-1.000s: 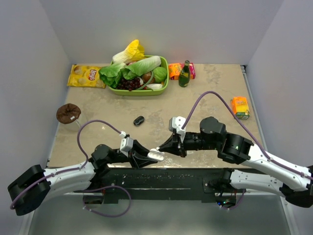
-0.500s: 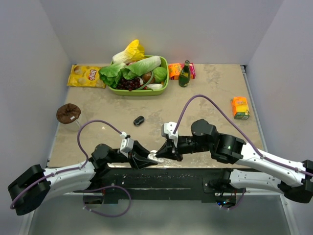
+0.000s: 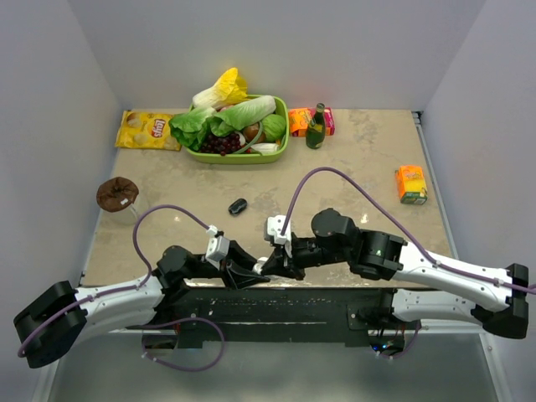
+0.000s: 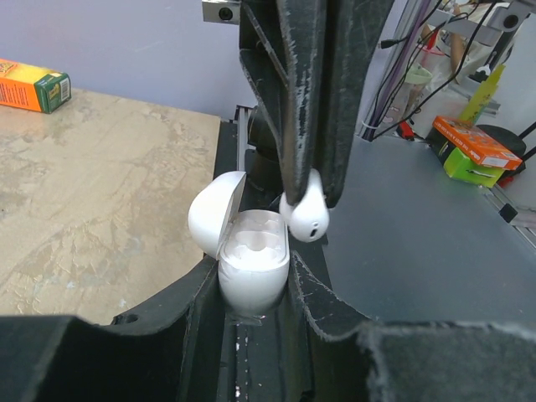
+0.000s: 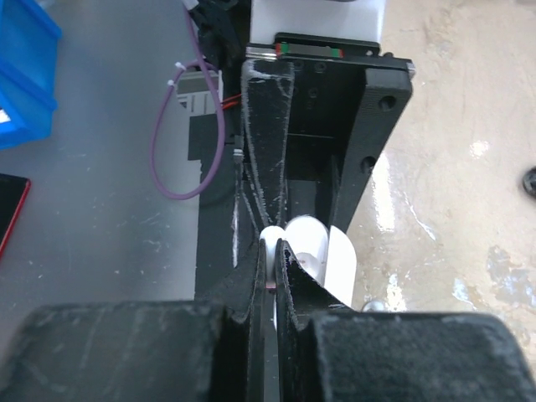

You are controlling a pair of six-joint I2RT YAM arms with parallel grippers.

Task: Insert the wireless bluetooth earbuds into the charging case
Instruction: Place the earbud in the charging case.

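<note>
While a white oval plastic charging case (image 4: 253, 266) is being clamped upright between the part-closed fingers of the left pincer (image 3: 249, 270), its domed lid (image 4: 216, 219) swung back, a glossy white plastic earbud (image 4: 306, 218) is being pinched at the tips of the almost closed right pincer (image 4: 306, 186), just above and beside the open wells. No bud is being made out seated in those wells, so the insertion is being judged as not yet done, and the other buds are not being seen anywhere. A small black oval case (image 3: 238, 206) is lying well beyond both pincers, with a green basket of vegetables (image 3: 243, 158) farther off. Only the raised lid, close beside the bud, is being judged a possible obstruction.
</note>
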